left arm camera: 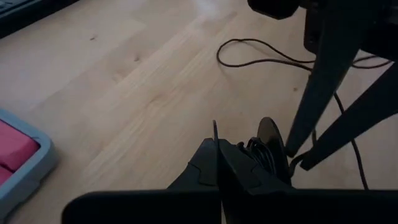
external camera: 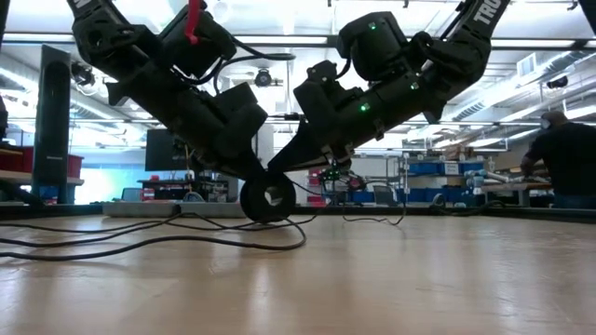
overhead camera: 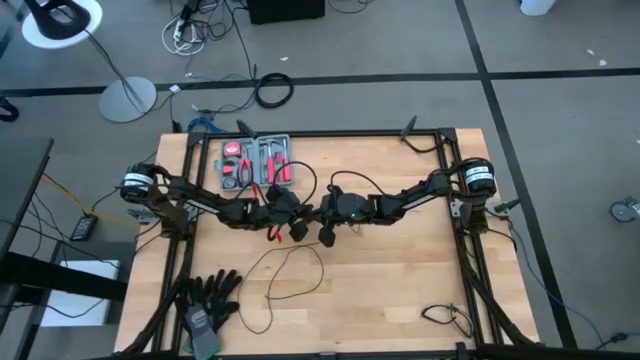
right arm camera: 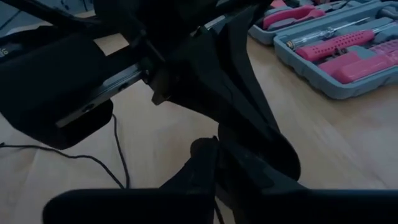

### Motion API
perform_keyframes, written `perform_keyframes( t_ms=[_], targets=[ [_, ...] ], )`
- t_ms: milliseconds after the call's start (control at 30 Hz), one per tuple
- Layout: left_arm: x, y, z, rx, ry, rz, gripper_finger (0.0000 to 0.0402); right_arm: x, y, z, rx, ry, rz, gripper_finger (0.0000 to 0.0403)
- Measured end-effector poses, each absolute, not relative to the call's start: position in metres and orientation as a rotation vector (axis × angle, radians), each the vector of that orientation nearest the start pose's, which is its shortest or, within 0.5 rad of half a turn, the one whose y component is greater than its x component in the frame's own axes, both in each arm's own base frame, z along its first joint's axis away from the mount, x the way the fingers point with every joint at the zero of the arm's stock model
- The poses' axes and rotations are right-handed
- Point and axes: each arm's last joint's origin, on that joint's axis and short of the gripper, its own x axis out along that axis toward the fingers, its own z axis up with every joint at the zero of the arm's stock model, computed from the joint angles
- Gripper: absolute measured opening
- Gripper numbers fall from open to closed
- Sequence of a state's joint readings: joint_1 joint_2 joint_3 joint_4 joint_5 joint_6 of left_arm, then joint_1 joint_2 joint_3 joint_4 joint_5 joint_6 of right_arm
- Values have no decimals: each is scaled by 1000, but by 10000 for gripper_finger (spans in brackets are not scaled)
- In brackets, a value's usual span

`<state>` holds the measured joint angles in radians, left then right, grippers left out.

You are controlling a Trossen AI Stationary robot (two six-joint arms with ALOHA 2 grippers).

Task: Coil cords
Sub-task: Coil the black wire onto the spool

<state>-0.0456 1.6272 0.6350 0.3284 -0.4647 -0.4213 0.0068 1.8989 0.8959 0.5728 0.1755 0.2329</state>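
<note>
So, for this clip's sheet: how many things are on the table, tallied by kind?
Thin black cord with disc: 1
Grey tool case with pink-handled tools: 1
Black gloves: 2, as far as the high view shows
Short black cable near the right front corner: 1
Total: 5

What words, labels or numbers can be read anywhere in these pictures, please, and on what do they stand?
"TRO": white letters, cut off by the picture's edge, on the right arm in the low view.
Nothing legible on the tool case, the gloves or the table.
</note>
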Motion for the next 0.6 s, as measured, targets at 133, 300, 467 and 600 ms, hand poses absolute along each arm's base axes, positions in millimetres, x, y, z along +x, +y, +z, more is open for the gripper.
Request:
perform_keyframes(
  t_ms=[133,300,467,600],
  targets=[
    [293,0,137,-228,551,531,0,374,-2,140,185,426,-199,55],
    [293,-1,137,-207,555,526,0,363,-4,158,117,493,-195,87],
    [293,-1,137,-207,545,523,0,353,-4,175,90,521,-190,98],
    [293,-1,137,-190,549,518,0,353,-4,167,46,574,-185,98]
  ],
)
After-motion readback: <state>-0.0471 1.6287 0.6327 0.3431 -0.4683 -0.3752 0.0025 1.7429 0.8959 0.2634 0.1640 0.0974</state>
